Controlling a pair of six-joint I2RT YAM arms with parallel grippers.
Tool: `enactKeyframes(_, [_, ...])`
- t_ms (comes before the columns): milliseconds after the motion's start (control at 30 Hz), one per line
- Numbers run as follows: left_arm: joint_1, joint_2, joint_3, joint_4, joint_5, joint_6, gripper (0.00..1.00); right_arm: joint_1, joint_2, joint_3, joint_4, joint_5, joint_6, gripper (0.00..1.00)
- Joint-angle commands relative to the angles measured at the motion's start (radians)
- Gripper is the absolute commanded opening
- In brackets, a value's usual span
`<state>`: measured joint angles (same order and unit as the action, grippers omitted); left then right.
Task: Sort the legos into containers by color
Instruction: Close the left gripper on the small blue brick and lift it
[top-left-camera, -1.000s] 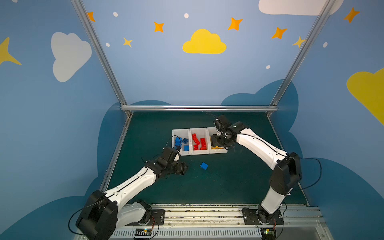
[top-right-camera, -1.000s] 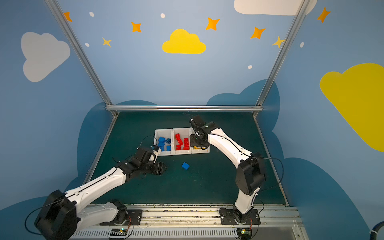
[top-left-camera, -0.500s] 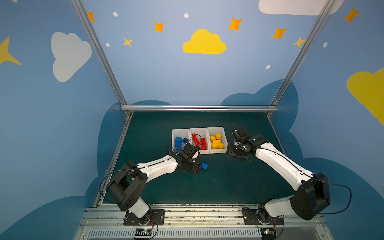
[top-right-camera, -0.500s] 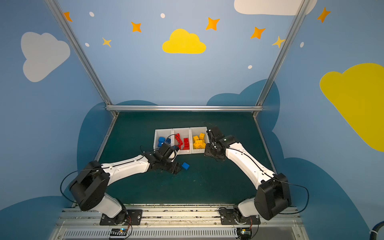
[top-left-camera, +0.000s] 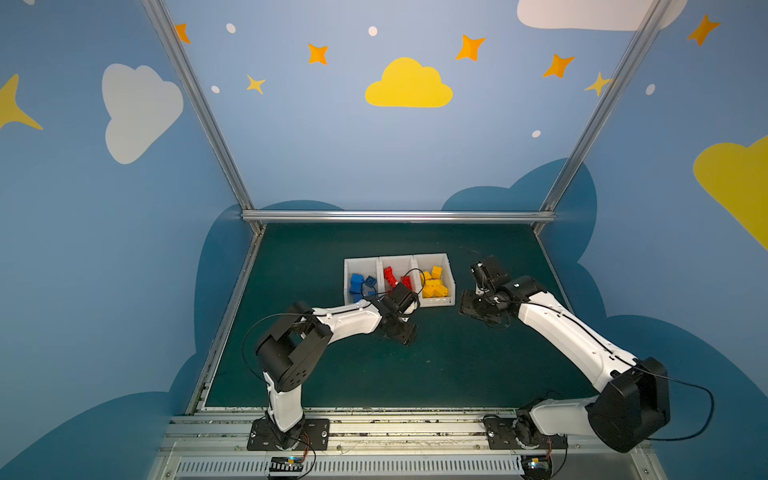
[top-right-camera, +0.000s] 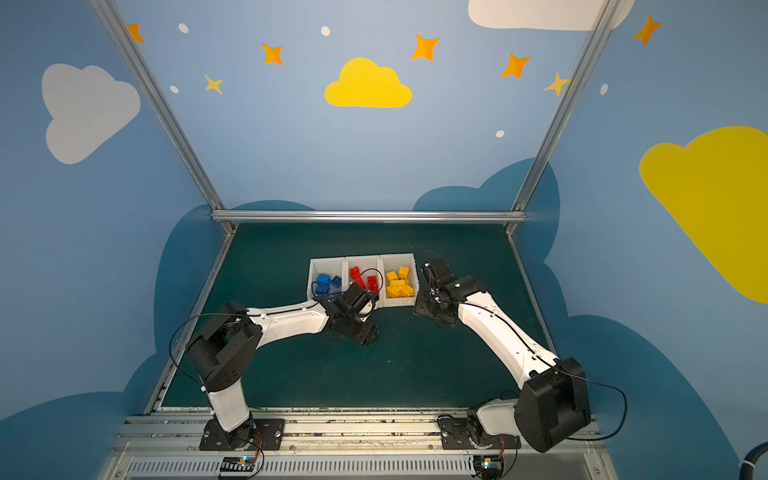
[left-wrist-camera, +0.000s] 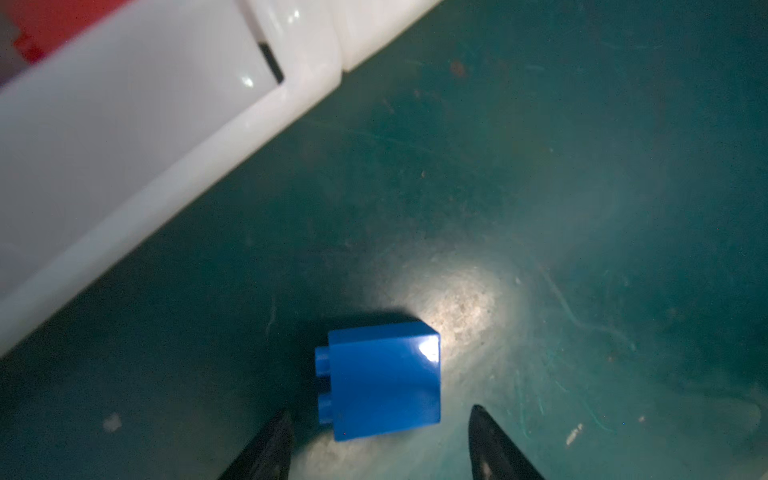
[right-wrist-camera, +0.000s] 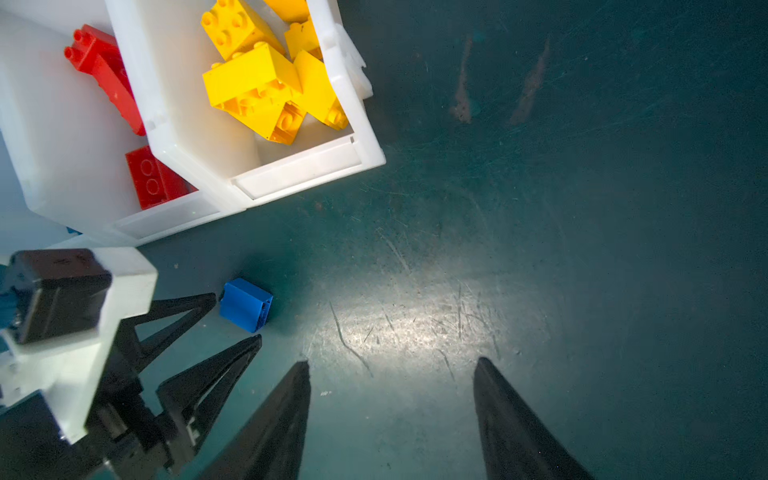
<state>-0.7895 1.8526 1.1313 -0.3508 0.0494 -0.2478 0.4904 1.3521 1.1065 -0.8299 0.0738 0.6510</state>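
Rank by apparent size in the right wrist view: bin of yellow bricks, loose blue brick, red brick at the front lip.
1. bin of yellow bricks
2. red brick, partly hidden by a wall
3. loose blue brick, only slightly smaller

clear: green mat (left-wrist-camera: 582, 208) around blue brick (left-wrist-camera: 384, 380) | obstacle: white bins (left-wrist-camera: 124, 174) nearby

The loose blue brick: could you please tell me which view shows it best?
Left wrist view: the blue brick lies large, on its side, at the open left gripper. Right wrist shows it smaller; in both top views the gripper largely hides it.
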Motion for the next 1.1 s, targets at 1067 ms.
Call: enactKeyframes(1067, [-0.05, -0.026, 0.021, -0.086, -0.061, 0.025, 0.39, -0.018, -0.054, -0.055, 0.009, -0.007, 0.015, 0.6])
